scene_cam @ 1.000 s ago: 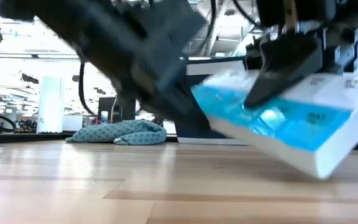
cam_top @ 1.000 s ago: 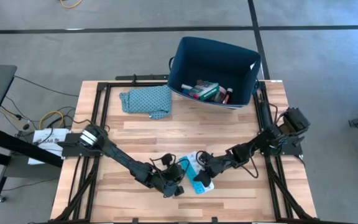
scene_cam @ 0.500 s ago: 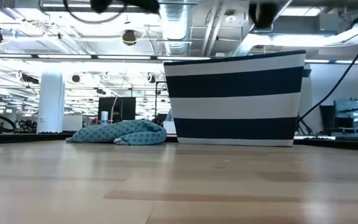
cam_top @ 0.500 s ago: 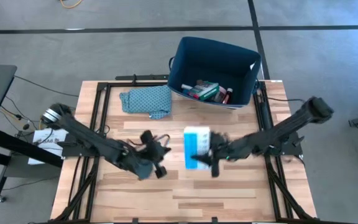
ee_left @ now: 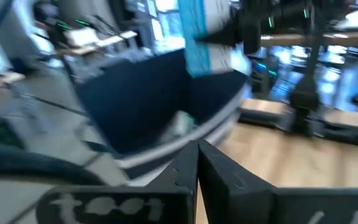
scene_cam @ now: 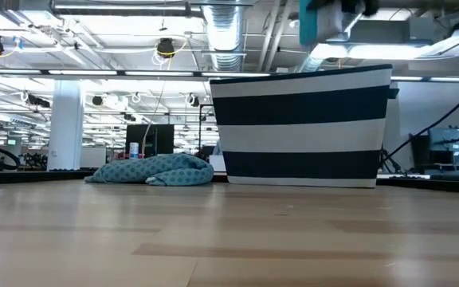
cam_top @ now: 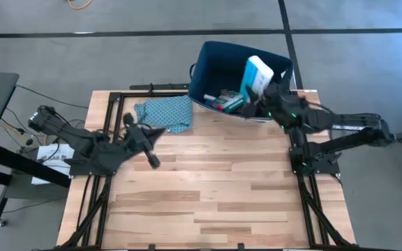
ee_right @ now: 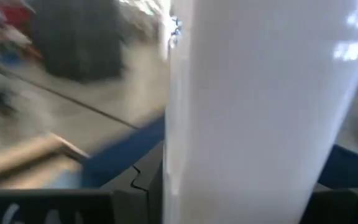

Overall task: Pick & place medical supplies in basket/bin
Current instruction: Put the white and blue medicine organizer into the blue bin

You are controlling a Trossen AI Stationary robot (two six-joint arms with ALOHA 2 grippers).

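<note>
My right gripper [cam_top: 265,89] with a finger in front of the white and light-blue box — clamped between my fingers, tilted above the bin [cam_top: 215,63], my left gripper [cam_top: 151,143] pinched together, beside the teal cloth [cam_top: 165,113].

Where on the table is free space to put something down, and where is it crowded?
The wooden table is bare from the left gripper across to its right edge. Crowded: the far edge, with the teal cloth and the bin, where the right gripper holds a box.

A robotics lab: exposed ceiling ducts [scene_cam: 229,24], strip lights, and a framed wooden workbench [cam_top: 208,181].
</note>
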